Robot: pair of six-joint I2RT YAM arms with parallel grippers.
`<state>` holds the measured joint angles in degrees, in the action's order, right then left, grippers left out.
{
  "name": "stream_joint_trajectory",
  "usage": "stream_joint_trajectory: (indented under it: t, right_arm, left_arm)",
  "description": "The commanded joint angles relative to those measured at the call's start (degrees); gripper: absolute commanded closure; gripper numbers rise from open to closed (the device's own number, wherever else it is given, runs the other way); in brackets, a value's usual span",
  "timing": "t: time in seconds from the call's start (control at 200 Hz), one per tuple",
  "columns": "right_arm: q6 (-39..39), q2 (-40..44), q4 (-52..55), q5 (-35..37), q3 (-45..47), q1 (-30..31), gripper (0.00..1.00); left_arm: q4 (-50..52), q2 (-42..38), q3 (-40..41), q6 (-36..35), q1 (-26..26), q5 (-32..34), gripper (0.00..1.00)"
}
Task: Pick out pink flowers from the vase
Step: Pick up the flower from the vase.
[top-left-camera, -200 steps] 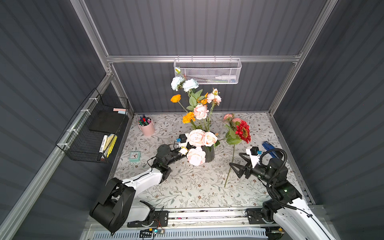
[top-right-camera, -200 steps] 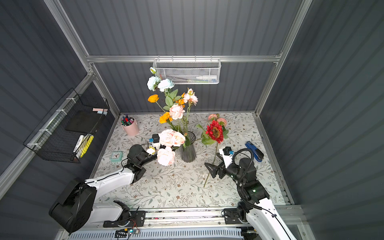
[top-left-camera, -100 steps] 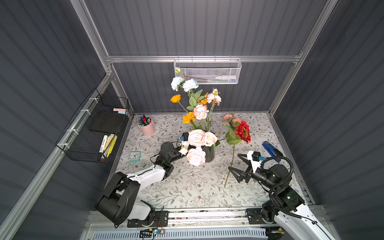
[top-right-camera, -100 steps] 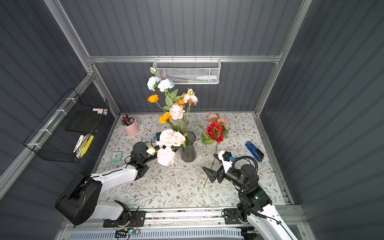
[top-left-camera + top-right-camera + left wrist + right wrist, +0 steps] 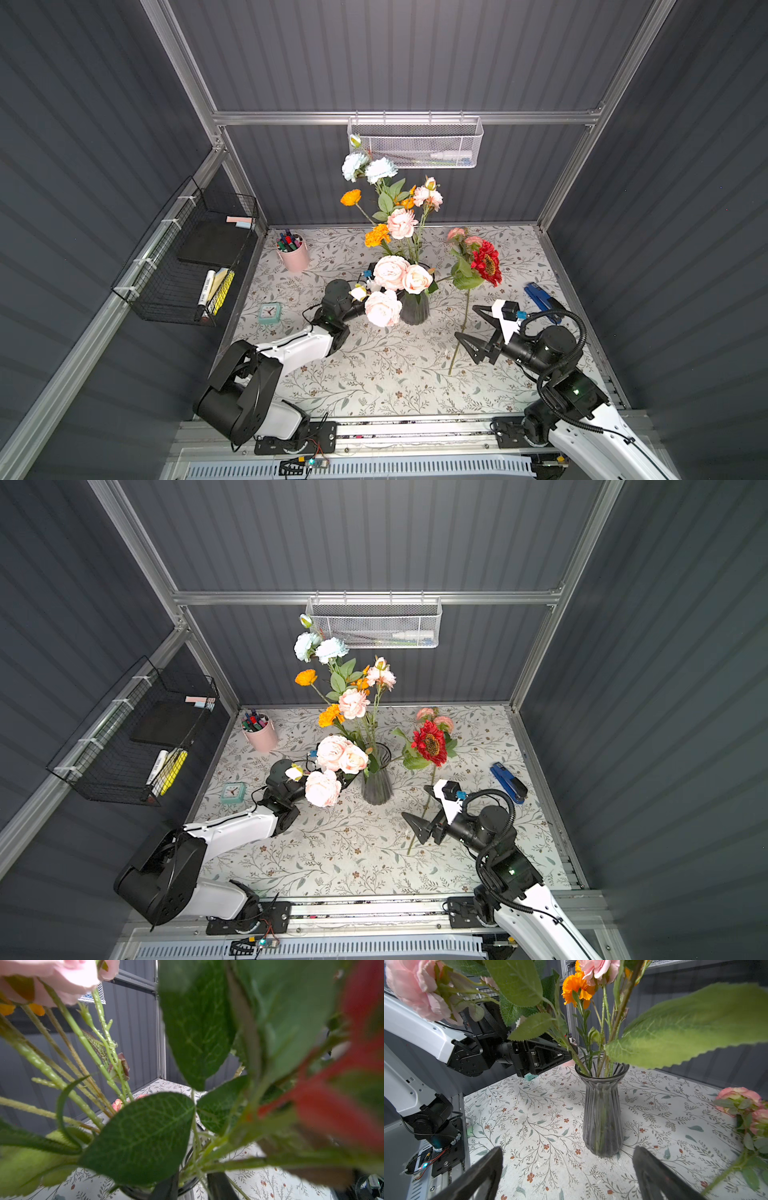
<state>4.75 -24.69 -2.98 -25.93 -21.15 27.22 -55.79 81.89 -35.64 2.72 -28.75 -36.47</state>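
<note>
The smoky ribbed glass vase stands mid-table. It holds pink flowers low on its left and more pink blooms higher up. One more pink stem lies on the table to the right. My left gripper sits at the vase mouth with green stems between its narrowed fingers; whether they pinch is unclear. In both top views the blooms hide it. The right gripper faces the vase, open and empty.
A red bloom, orange flowers and white-bluish carnations share the vase. A pink pen cup, teal clock and blue stapler lie around. A black wire basket hangs on the left wall, a white one at the back.
My left arm has reached slightly further in toward the vase mouth. The right arm has drawn back a little toward the front, still open.
</note>
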Motion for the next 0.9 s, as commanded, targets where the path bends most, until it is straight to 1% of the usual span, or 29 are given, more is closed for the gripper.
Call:
stream_joint_trajectory:
  t: [0.0,0.14,0.255,0.5,0.715,0.895]
  right_arm:
    - [-0.91,-0.36,-0.81,-0.17,-1.44,0.34,0.01]
    - [-0.98,-0.30,-0.28,0.09,-1.44,0.46,0.01]
    - [-1.15,-0.15,0.31,0.44,-1.62,0.46,0.01]
    - [-1.12,-0.34,0.43,0.53,-1.62,0.44,0.01]
    - [-1.24,-0.56,0.15,0.53,-1.75,0.51,0.01]
    - [-1.63,-1.08,0.27,0.36,-2.62,0.53,0.01]
  left_arm:
    - [1.44,-1.27,-2.02,-1.38,-0.34,-0.68,0.77]
    - [3.21,-1.53,-3.11,-1.58,-0.34,-0.68,0.83]
    - [4.00,-2.16,-3.98,-1.58,-0.33,-0.62,0.86]
    - [7.54,-3.45,-6.83,-2.16,-0.38,-1.12,0.87]
    - [11.88,-5.95,-8.08,-4.33,-0.43,-0.74,0.87]
    - [19.48,-8.03,-11.49,-8.06,-0.37,-0.09,0.87]
